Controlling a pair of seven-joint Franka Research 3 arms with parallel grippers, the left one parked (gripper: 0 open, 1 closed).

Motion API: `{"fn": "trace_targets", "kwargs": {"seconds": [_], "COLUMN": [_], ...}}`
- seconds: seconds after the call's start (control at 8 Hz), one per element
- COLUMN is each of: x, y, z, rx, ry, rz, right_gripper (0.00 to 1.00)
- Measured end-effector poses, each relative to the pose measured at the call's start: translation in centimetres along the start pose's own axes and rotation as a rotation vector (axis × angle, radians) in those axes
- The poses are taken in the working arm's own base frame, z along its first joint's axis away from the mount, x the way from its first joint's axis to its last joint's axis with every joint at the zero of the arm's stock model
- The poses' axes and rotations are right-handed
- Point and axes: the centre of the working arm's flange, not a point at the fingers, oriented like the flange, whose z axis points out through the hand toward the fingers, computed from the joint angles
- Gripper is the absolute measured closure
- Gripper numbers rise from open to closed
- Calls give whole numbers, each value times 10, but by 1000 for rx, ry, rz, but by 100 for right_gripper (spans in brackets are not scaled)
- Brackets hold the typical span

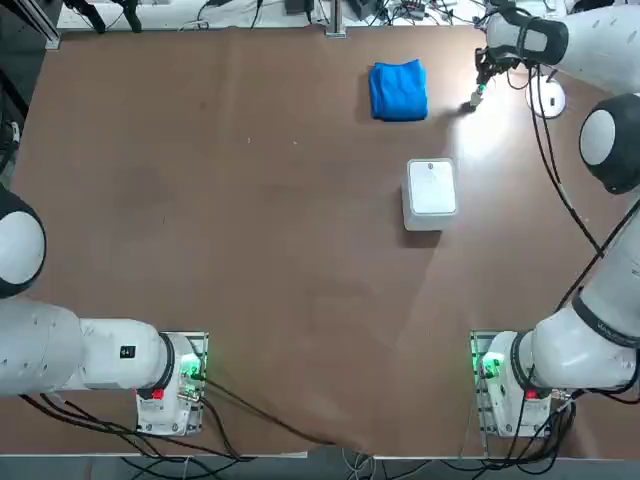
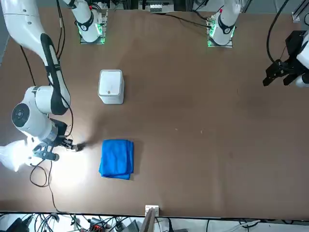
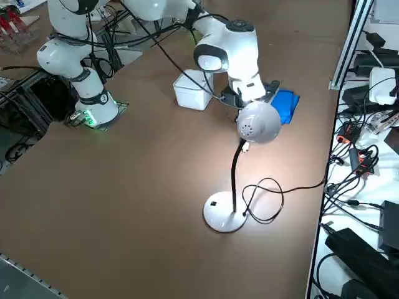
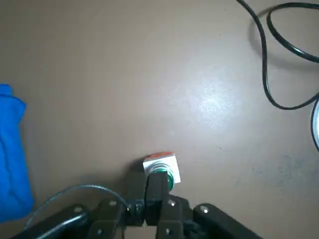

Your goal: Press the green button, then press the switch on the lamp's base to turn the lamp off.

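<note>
One brown bench (image 1: 250,260), cables along its edges; we see right gripper (image 4: 152,191) fingers closed, empty, tips above green button (image 4: 167,177) near far right corner.

My bench (image 1: 250,250): brown, matte. On it: blue cloth (image 1: 399,90) at far side, white square box (image 1: 432,192) nearer me, green button (image 1: 478,95) just right of cloth, lamp's base (image 3: 224,215) w/ black cord (image 3: 274,199) looped beside it.
</note>
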Motion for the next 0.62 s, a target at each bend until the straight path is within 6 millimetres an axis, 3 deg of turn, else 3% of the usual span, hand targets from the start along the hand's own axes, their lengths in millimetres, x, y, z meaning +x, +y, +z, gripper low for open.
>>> {"fn": "trace_targets", "kwargs": {"seconds": [0.62], "x": [-2], "y": [0], "z": [4], "rx": [1], "ry": [4], "rz": [0], "right_gripper": [99]}}
